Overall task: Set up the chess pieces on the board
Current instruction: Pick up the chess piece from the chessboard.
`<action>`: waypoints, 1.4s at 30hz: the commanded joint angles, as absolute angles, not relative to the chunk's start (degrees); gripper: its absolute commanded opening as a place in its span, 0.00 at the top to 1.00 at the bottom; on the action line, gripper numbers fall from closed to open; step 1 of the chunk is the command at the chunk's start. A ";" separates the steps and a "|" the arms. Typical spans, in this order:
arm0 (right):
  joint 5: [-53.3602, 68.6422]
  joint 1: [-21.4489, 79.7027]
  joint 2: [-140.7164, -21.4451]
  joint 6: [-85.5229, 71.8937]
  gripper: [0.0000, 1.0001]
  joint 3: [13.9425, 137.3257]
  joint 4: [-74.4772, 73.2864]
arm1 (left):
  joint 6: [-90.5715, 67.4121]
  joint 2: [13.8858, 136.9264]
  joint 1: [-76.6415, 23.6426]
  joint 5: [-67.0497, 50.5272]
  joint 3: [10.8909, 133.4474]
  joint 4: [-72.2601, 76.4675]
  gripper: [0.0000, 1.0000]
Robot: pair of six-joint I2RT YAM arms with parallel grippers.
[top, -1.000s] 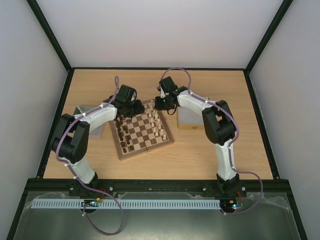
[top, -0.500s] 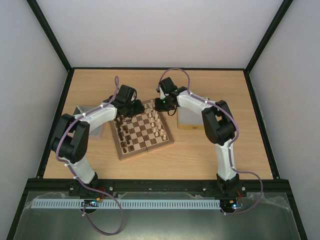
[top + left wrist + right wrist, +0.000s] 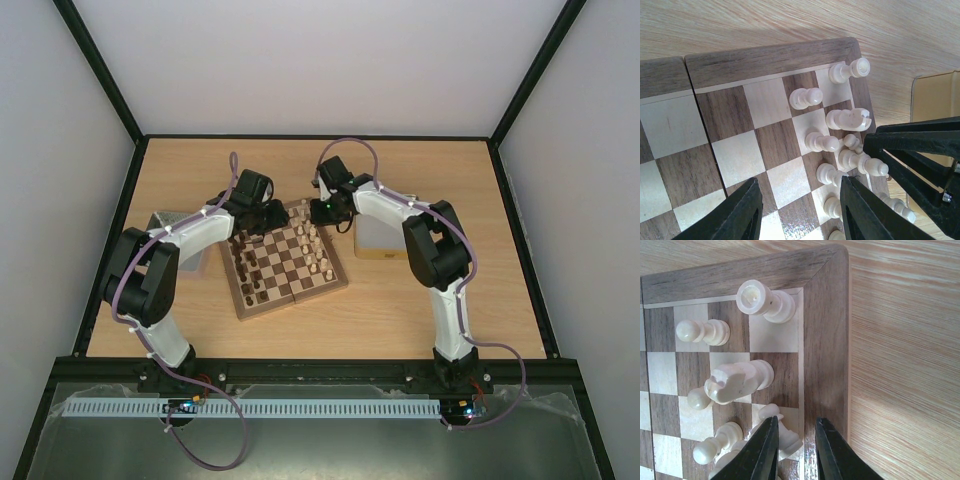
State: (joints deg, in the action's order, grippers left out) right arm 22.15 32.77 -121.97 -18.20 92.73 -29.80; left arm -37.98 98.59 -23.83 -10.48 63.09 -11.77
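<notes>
While the left end effector (image 3: 800,183) gapes empty, the right end effector (image 3: 797,422) narrowly straddles a cream piece (image 3: 788,438).

**Top external view:** fixed high above and behind the arm bases (image 3: 170,372) at the bottom edge, facing forward and down. It takes in the whole pale wooden table (image 3: 420,300), with the square checkered wooden board (image 3: 285,262) small at centre.

**Left wrist view:** near, looking steeply down past the black left hand (image 3: 800,215) at the lower edge.

**Right wrist view:** nearer still, with the black right hand (image 3: 796,450) at bottom centre.

Both wrist views share the board's corner at upper right of frame, with the cream turned-wood rook (image 3: 762,301) and cream knight (image 3: 737,380).
</notes>
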 commanded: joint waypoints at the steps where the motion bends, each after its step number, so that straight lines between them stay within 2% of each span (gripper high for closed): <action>1: 20.33 33.44 -123.67 -16.82 0.80 93.34 -32.45 | -37.85 99.08 -24.08 -10.92 64.38 -12.53 0.55; 13: 9.67 33.40 -119.63 -19.29 0.80 91.00 -31.36 | -37.80 98.88 -24.17 -11.07 64.09 -12.47 0.55; 19: 18.18 33.22 -117.98 -18.46 0.77 90.88 -29.49 | -37.88 98.85 -24.17 -10.84 63.82 -12.57 0.55; 28: 22.71 33.22 -119.07 -17.75 0.77 90.88 -29.35 | -37.75 100.51 -24.18 -8.44 64.88 -15.57 0.59; 42: 16.76 34.27 -121.30 -14.68 0.78 90.89 -32.91 | -38.04 104.38 -24.52 -7.91 66.80 -18.53 0.65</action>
